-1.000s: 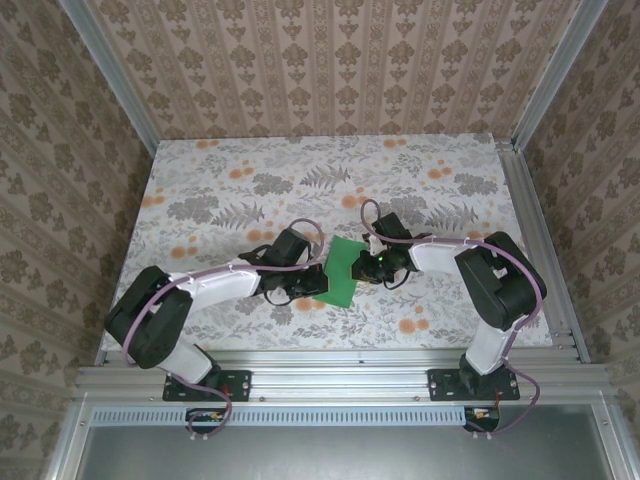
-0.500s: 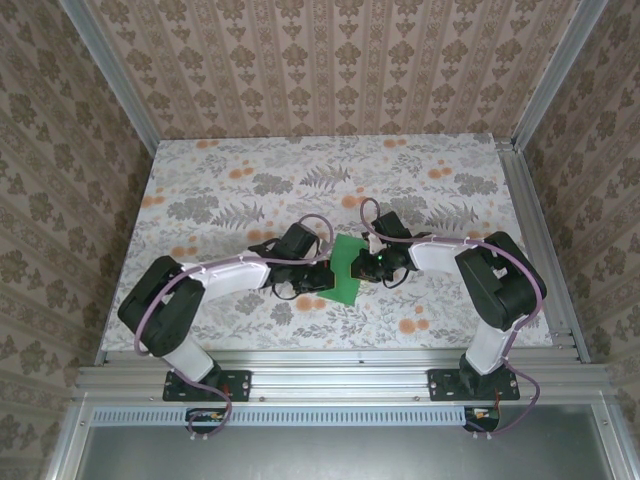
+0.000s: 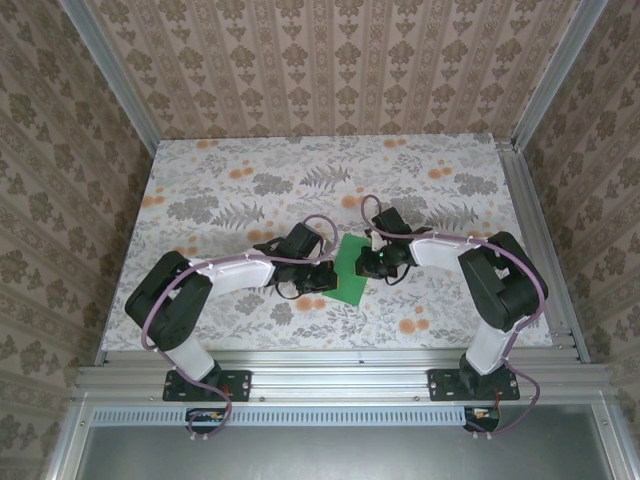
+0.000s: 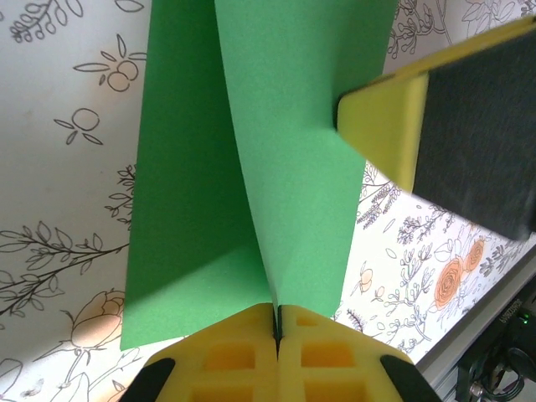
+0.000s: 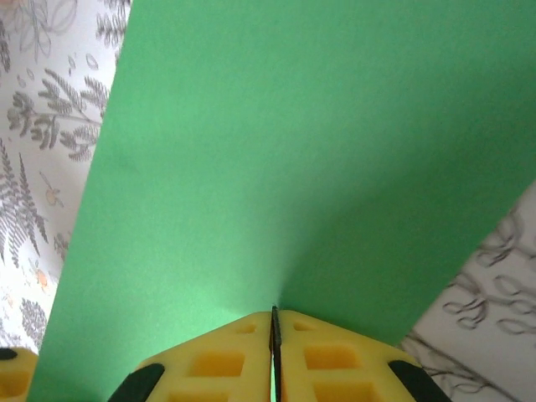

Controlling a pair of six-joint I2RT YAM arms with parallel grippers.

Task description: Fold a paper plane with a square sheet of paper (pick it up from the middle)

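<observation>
Overhead, the square sheet of paper (image 3: pixel 349 272) sits between left gripper (image 3: pixel 325 282) and right gripper (image 3: pixel 366 264), over the floral tabletop (image 3: pixel 220 190). Left wrist: jaws clamped together on the sheet's edge, paper bowed ahead of them. Right wrist: jaws pinched shut on the sheet's edge, paper spreading ahead

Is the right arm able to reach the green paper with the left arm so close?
Probably yes: the right gripper is shut on the green paper, and the left gripper pinches another edge, not blocking.
</observation>
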